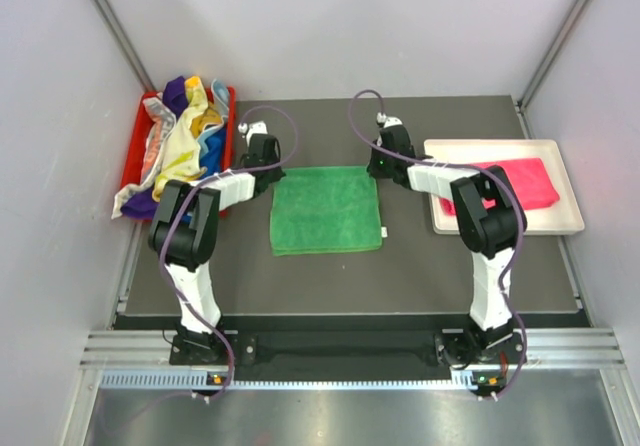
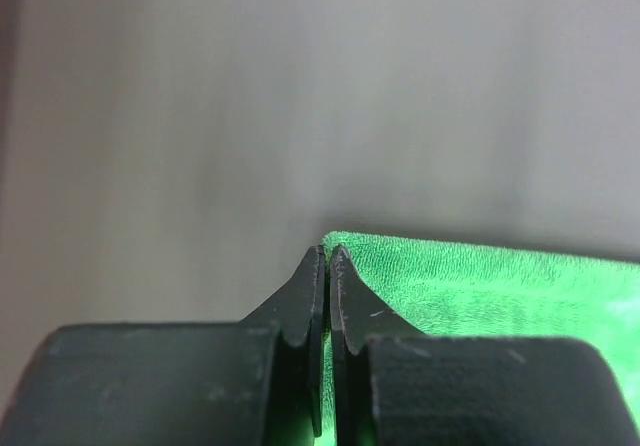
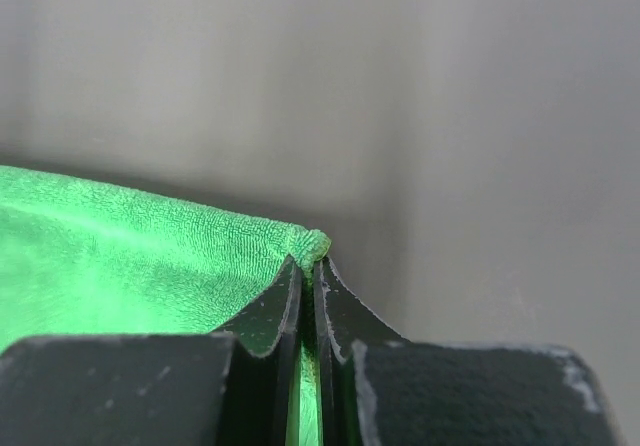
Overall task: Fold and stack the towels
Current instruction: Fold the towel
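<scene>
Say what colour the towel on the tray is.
The towel is bright pink, clearest in the top external view.

Right claw [image 3: 309, 269] clamped onto bunched corner of green towel [image 3: 130, 256]; towel spreads left; blurred grey surface [image 3: 480, 146] beyond.

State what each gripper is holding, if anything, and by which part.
The left gripper pinches the green towel by its far left corner; the right gripper pinches its far right corner.

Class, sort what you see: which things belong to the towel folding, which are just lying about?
Job: green towel, pink towel, towel pile, left gripper, right gripper, red bin, white tray.
Lying about: mat.
</scene>
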Motion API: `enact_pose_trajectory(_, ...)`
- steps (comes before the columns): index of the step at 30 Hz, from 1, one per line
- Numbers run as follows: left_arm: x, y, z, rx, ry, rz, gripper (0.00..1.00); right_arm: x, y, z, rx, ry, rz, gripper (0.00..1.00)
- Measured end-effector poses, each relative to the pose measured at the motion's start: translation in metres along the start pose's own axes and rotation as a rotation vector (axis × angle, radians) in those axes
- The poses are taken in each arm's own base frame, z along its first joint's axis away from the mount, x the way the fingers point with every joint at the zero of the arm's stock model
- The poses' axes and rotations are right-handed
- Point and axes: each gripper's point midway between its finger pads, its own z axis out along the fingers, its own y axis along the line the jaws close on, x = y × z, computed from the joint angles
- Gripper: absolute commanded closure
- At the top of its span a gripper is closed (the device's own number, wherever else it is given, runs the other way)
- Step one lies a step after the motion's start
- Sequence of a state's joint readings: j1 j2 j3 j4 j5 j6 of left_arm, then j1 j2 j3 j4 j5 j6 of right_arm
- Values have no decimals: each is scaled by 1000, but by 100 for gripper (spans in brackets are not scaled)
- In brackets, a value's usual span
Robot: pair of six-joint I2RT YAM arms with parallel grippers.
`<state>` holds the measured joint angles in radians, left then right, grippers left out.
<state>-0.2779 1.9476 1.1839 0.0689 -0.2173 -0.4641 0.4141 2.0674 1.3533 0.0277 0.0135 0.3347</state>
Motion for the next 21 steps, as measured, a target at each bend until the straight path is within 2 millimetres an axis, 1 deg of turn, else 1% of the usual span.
enact_pose_trajectory(2, -10, -3, -8, 20, -38, -2, 100, -8, 2, -10, -7, -26, -2, 100)
enact_pose_trajectory(8, -52, -17, -37, 98, -187, -25, 100, -53, 15, -46, -44, -174, -7, 100)
enact_pose_trajectory(11, -63, -20, -55, 134, -240, -37, 100, -73, 20, -65, -63, -245, -7, 100)
enact_pose_trajectory(13, -65, -21, -70, 155, -266, -42, 100, -76, 21, -79, -73, -274, -8, 100)
enact_pose_trajectory(17, -62, -27, -102, 200, -302, -37, 100, -69, 23, -105, -84, -299, -16, 100)
enact_pose_trajectory(21, -61, -34, -130, 239, -340, -30, 100, -61, 28, -131, -91, -329, -26, 100)
